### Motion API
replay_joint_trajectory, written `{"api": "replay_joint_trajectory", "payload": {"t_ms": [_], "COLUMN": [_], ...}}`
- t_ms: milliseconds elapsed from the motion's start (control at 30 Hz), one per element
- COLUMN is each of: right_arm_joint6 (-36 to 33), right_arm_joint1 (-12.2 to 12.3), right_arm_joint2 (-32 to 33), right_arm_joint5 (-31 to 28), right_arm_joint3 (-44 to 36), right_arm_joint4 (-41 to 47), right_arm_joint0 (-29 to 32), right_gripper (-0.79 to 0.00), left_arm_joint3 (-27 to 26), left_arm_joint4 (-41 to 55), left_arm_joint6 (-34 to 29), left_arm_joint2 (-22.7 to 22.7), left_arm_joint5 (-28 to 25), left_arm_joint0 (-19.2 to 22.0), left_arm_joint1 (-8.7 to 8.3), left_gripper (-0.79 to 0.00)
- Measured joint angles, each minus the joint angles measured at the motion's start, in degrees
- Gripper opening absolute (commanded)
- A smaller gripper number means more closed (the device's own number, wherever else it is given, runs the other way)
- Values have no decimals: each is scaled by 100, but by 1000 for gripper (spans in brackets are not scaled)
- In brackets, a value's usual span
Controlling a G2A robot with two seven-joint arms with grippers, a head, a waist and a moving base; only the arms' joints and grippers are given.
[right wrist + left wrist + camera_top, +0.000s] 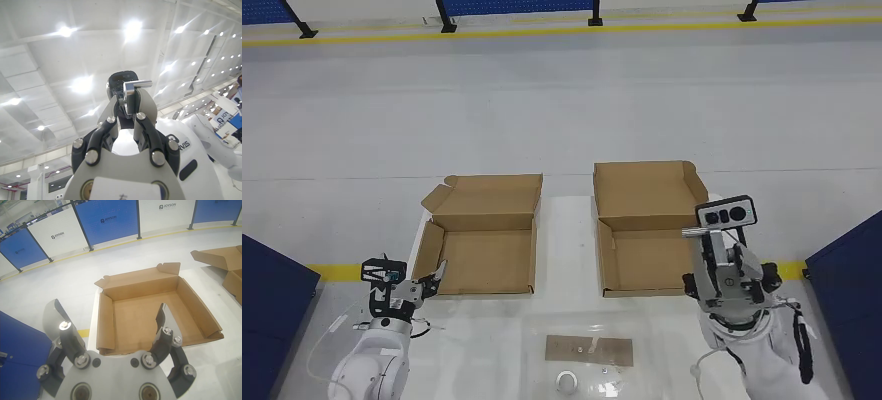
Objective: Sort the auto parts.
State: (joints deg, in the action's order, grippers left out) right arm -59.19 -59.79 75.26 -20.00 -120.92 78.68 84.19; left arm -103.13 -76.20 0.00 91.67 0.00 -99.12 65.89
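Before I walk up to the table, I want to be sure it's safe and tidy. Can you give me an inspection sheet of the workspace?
Surface: white table, bare between the boxes.
Job's things: left box and right box open, nothing seen inside; metal block with a pin, held up; flat plate and white ring at the near edge.
Clutter: clear item beside the ring, too faint to identify.
End effectors: left end effector open, near the left box's corner; right end effector shut on the metal block, pointing up.
Cables: light cable beside the left arm.
Surroundings: blue panels at both sides, yellow floor line beyond.
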Motion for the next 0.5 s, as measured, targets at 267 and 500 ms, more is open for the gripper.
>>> {"api": "replay_joint_trajectory", "payload": {"t_ms": [267, 500], "right_arm_joint6": [-48, 249], "right_arm_joint1": [-6, 56], "right_arm_joint2": [84, 661], "right_arm_joint5": [-49, 73], "right_arm_joint3": [16, 279], "right_arm_joint4": [-87, -1553], "right_arm_joint0": [23, 173], "right_gripper": [-785, -785], "left_arm_joint3": [0, 0], "left_arm_joint4": [0, 0], "left_arm_joint6": [0, 0], "left_arm_joint2": [0, 0], "left_arm_joint5": [0, 0], "left_arm_joint0": [0, 0], "left_arm_joint1": [0, 0], "left_gripper": [0, 0]}}
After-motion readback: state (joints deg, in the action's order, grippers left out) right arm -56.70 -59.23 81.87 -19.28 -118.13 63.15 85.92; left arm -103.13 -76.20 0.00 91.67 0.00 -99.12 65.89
